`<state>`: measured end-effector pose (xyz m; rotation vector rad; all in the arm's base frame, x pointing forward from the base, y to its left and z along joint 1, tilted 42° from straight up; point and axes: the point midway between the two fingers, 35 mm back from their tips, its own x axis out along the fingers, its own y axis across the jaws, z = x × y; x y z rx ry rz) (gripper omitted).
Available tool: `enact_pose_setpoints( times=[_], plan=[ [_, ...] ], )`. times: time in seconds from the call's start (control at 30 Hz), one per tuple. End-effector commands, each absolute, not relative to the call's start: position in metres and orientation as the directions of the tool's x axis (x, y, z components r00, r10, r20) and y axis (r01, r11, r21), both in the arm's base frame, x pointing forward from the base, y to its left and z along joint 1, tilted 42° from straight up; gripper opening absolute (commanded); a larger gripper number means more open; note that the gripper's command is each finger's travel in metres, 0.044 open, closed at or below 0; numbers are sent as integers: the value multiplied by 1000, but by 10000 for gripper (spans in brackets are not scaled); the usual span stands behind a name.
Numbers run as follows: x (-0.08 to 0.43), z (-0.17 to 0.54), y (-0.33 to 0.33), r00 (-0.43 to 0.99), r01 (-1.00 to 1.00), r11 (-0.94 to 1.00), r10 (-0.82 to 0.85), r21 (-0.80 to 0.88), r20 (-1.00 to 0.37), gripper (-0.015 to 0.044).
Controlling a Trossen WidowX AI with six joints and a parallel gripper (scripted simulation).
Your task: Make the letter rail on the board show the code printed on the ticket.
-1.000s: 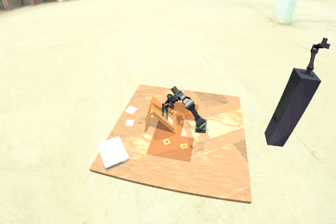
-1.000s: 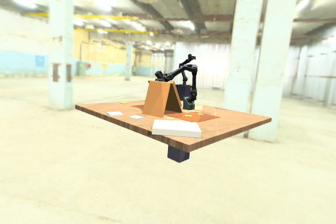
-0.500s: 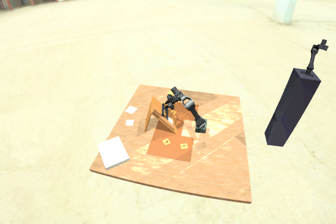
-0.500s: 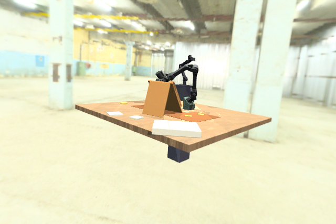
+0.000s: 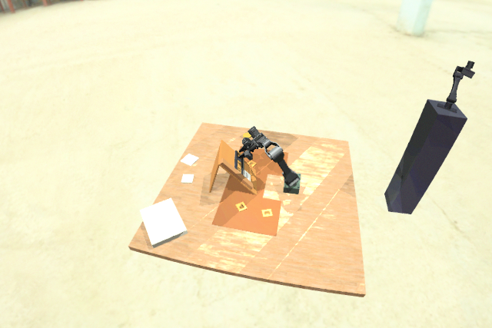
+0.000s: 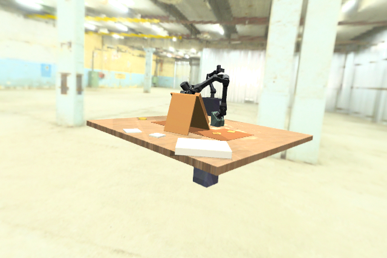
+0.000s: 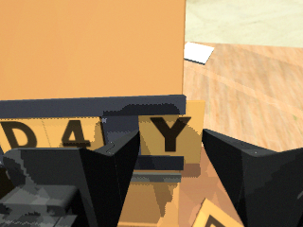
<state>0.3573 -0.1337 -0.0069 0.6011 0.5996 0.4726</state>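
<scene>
The board (image 5: 227,154) (image 6: 179,113) (image 7: 90,47) stands tilted like a tent. Its dark rail (image 7: 47,108) holds a D tile (image 7: 19,135) and a 4 tile (image 7: 76,133), side by side. My gripper (image 7: 169,133) (image 5: 241,154) is shut on the Y tile (image 7: 170,132), one finger on each side. The Y tile is upright, its left part between the rail's lips at the open right end, its right part sticking out. Bare rail shows between 4 and Y. A white label (image 5: 247,175), perhaps the ticket, is on the board's lower front; its print is unreadable.
Loose tiles (image 5: 241,207) (image 5: 267,212) (image 6: 231,131) (image 7: 213,218) lie on the orange mat (image 5: 254,225). A yellow piece (image 5: 247,134) (image 6: 142,118) lies beyond the board. Two white squares (image 5: 190,159) (image 5: 187,178) and a white slab (image 5: 163,221) (image 6: 203,148) lie behind it.
</scene>
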Motion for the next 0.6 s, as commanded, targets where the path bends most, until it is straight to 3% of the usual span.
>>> enact_pose_setpoints(
  times=[0.0, 0.57],
  plan=[
    [356, -5, -131, 731, -232, 731, 567, 642, -380, 0],
    [355, -2, -128, 731, -232, 731, 567, 642, -380, 0]
  ],
)
